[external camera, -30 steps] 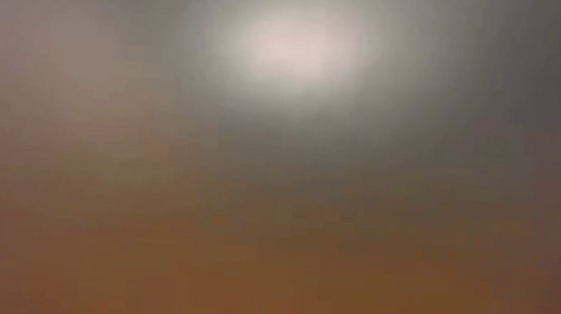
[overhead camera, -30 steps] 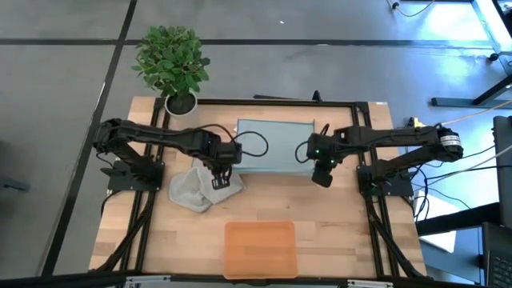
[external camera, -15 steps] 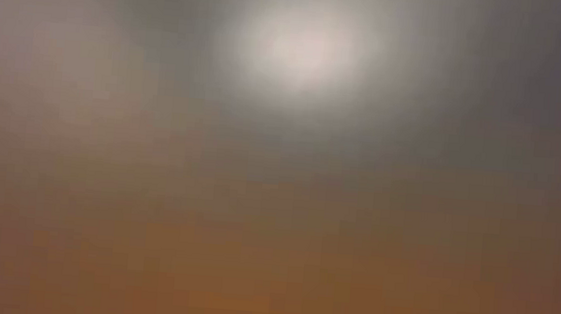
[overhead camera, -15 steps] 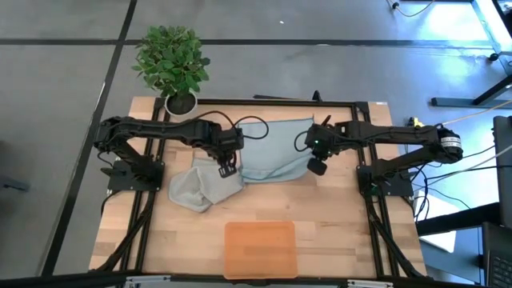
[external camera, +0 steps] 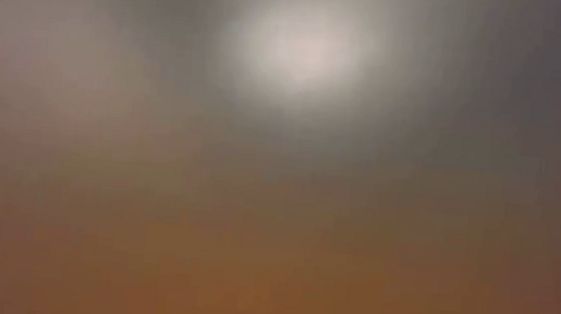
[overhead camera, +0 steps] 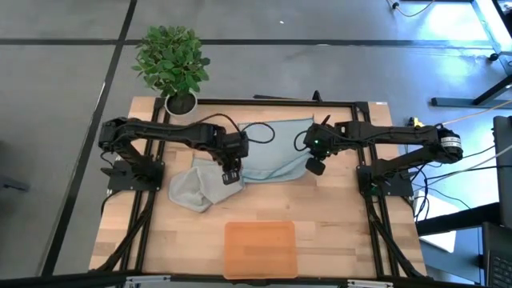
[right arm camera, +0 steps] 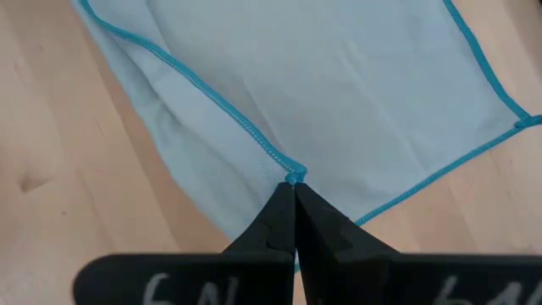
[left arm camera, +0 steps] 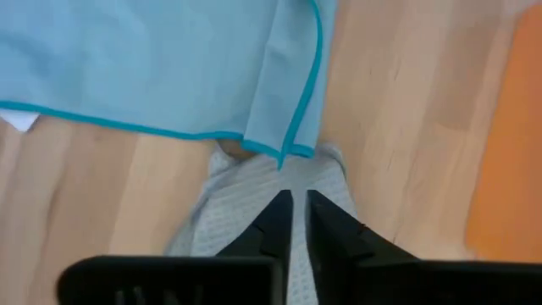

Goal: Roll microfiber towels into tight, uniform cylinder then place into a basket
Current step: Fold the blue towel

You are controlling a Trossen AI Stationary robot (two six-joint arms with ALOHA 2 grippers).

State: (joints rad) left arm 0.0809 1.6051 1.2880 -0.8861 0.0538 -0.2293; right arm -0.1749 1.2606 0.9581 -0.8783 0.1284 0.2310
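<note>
The pale blue towel (overhead camera: 276, 148) lies spread and slack at the table's far middle. My left gripper (overhead camera: 230, 177) is just opening at its near left corner, and it also shows in the left wrist view (left arm camera: 295, 196). My right gripper (overhead camera: 314, 166) is shut at its near right corner, and it also shows in the right wrist view (right arm camera: 294, 188). The light grey towel (overhead camera: 192, 190) lies crumpled on the table under and to the left of my left gripper. The orange basket (overhead camera: 260, 248) sits at the near middle. My left gripper has let go of the blue towel's near left corner (left arm camera: 284, 158), its two fingers slanting down from above. The corner is folded over along its teal hem and sits just above the grey towel (left arm camera: 229, 229). The towel's far part lies on the table. My right gripper pinches the blue towel's near right corner (right arm camera: 294, 174) between its two fingers, right at the teal hem. The fingers slant down from the near right. A fold runs from the corner along the right edge; the rest lies slack on the wood.
A potted plant (overhead camera: 172, 60) in a white pot (overhead camera: 182, 102) stands at the far left corner. A black frame rail (overhead camera: 272, 102) runs along the far edge. Bare wood lies between the towels and the basket.
Both grippers went toward the far edge and toward each other. My left gripper then came back a little toward the near edge. The blue towel has gone from a neat flat rectangle to a wider, slack, wrinkled shape. Its near corners have moved with the grippers. The grey towel has stayed put.
</note>
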